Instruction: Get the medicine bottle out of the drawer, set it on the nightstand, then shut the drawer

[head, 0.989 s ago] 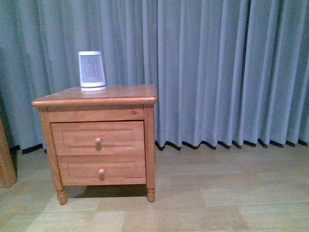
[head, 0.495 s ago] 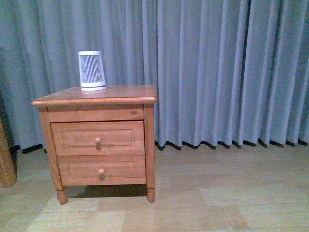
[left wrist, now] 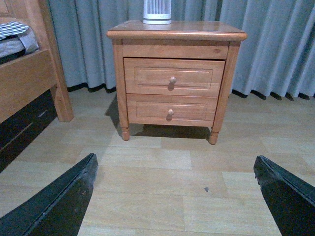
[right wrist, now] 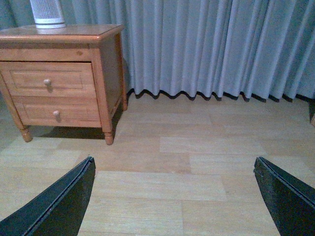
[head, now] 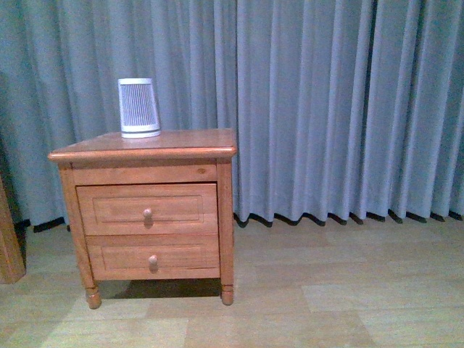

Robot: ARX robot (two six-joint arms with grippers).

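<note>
Drawer (head: 147,209) of honey-brown wood, the upper of two, sits pushed fully in, its front level with the frame. It has a recessed rectangular panel and a small round knob (head: 147,213) at its middle. With it shut, the inside is hidden, and the medicine bottle cannot be seen in any view. Just below lies the matching lower drawer (head: 153,255), likewise shut. Both belong to the nightstand (head: 190,137), a small cabinet with a glossy rounded-edge top and short turned feet. On the top, toward its back left corner, a white ribbed tapered cylinder (head: 138,107) stands upright. The cabinet stands on a pale plank floor (head: 326,290) before a grey-blue pleated curtain (head: 326,109), with a wooden bed frame (left wrist: 29,78) near its left side. The left gripper (left wrist: 174,158) hangs over the floor facing the nightstand's front, well apart from it, jaws spread wide and holding nothing. The right gripper (right wrist: 173,160) is equally wide and empty above bare floor.
</note>
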